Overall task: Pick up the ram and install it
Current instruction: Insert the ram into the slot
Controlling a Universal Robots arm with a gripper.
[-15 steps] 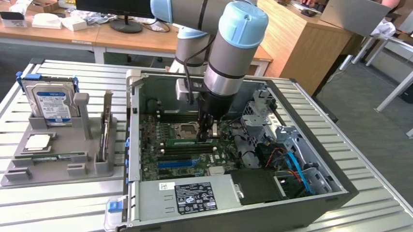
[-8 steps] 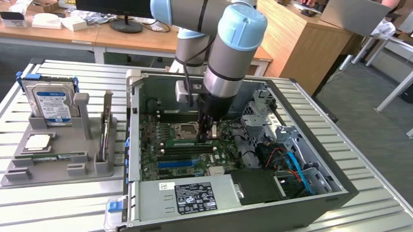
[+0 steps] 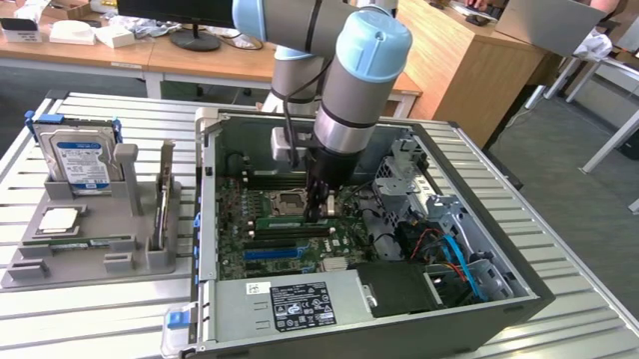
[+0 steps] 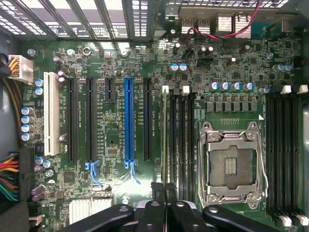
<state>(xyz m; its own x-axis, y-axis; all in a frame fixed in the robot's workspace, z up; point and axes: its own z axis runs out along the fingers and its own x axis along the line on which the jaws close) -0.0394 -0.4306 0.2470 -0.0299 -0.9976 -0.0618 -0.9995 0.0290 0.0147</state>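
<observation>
The ram (image 3: 284, 222) is a thin green stick standing on edge in a memory slot of the motherboard (image 3: 239, 206), just beside the processor socket (image 3: 289, 200). My gripper (image 3: 317, 217) reaches straight down into the open computer case and is shut on the ram near one end. In the wrist view the ram (image 4: 165, 135) shows edge-on as a pale line running out from between my closed fingertips (image 4: 157, 189), in line with the outermost of the black slots next to the socket (image 4: 231, 164). How deep it sits in the slot I cannot tell.
A grey fixture (image 3: 100, 262) at the exterior view's left holds a blue-labelled hard drive (image 3: 80, 157), a silver processor (image 3: 58, 218) and a green stick (image 3: 85, 241). The power supply (image 3: 289, 303), cables (image 3: 450, 254) and drive cage (image 3: 409, 161) crowd the case.
</observation>
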